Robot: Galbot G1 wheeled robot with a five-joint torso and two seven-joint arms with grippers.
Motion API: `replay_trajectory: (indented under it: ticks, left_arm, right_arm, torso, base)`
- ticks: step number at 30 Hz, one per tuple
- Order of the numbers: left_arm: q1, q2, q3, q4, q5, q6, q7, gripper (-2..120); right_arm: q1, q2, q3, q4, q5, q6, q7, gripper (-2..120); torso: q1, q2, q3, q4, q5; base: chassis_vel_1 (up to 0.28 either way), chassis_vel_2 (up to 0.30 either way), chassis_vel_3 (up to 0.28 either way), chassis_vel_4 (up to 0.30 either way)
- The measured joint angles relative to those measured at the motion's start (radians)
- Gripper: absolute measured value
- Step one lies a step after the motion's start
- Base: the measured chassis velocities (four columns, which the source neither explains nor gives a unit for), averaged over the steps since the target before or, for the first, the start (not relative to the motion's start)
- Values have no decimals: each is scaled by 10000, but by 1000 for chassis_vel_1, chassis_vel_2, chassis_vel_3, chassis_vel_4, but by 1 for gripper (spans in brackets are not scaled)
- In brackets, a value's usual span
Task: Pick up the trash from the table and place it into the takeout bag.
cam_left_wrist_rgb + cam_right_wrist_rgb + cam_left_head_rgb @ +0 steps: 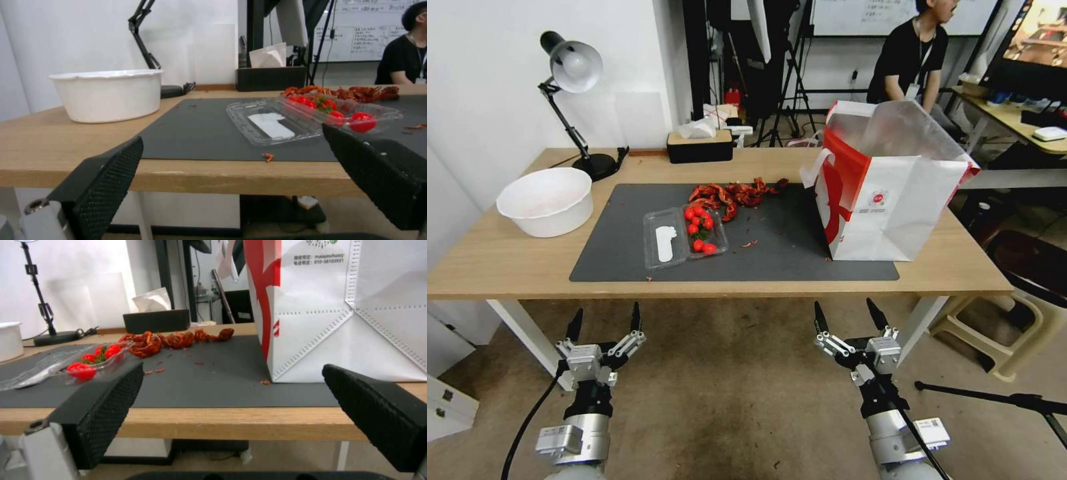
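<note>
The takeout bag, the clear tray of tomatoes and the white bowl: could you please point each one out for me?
takeout bag point(904, 200): head view, on its white front panel.
clear tray of tomatoes point(684, 237): head view, on the hinge between its two halves.
white bowl point(111, 96): left wrist view, on its outer wall.

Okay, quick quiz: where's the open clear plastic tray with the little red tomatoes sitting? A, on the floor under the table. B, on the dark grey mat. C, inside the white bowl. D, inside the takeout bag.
B: the clear plastic tray lies open and flat on the dark grey mat, apart from the white bowl on the robot's left and the takeout bag on its right.
</note>
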Motion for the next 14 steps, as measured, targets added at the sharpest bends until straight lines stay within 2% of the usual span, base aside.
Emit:
replay_trajectory:
  ticks: [14]
  left_arm:
    - [-17,13,13,9,-2,40,-3,100]
  right_arm:
    - [0,-4,4,2,1,-2,2,100]
  torso:
    - [0,0,0,0,-1]
  base:
    - [0,0,0,0]
